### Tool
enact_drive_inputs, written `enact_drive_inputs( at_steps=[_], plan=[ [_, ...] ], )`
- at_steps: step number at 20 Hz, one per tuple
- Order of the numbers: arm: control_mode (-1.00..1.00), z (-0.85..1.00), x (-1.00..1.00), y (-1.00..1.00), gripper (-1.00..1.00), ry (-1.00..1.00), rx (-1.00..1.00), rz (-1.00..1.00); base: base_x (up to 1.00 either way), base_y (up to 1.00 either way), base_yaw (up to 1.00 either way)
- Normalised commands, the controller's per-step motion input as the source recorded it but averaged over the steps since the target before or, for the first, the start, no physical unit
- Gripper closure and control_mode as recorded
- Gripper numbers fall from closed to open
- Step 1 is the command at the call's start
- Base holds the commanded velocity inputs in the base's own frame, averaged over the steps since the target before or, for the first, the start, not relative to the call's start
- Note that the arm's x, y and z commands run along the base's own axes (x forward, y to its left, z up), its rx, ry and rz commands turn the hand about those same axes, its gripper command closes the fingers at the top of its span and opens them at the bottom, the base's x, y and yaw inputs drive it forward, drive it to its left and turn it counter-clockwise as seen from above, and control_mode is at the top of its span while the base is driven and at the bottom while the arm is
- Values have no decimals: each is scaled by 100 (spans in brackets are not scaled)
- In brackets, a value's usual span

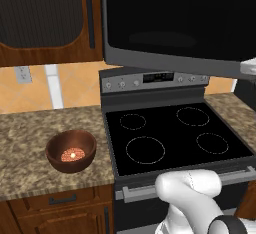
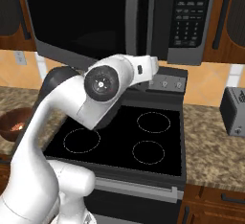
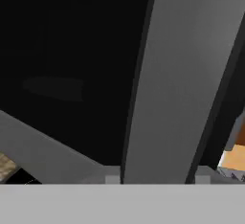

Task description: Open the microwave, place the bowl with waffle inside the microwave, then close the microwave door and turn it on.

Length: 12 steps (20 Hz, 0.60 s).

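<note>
The microwave (image 1: pixel 175 18) hangs above the stove, and its door (image 2: pixel 86 12) looks partly open. In the hand view my gripper (image 3: pixel 157 180) is open, with its two tips standing close on either side of the door's vertical grey bar handle (image 3: pixel 177 74). The same handle (image 2: pixel 135 12) runs down the door in the right base view, where my white hand reaches up to its lower end. The reddish-brown bowl (image 1: pixel 71 150) sits on the counter left of the stove with the waffle (image 1: pixel 73 154) inside it. The bowl (image 2: pixel 12 122) also peeks out at the left edge behind my arm.
The black stove top (image 1: pixel 175 133) lies right under the microwave. The microwave's keypad (image 2: pixel 190 15) is right of the handle. A grey toaster (image 2: pixel 234 110) stands on the right counter. A dark wooden cabinet (image 1: pixel 45 18) hangs left of the microwave.
</note>
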Motion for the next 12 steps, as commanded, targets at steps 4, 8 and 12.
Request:
enact_drive_inputs(
  at_steps=[4,8,12],
  plan=[
    [-100,28,-92,100,100,16,-24,-5,0,0,0],
    [-100,25,-96,100,-100,19,-23,-6,0,0,0],
    [-100,30,-98,100,-100,20,-18,-1,0,0,0]
  ],
)
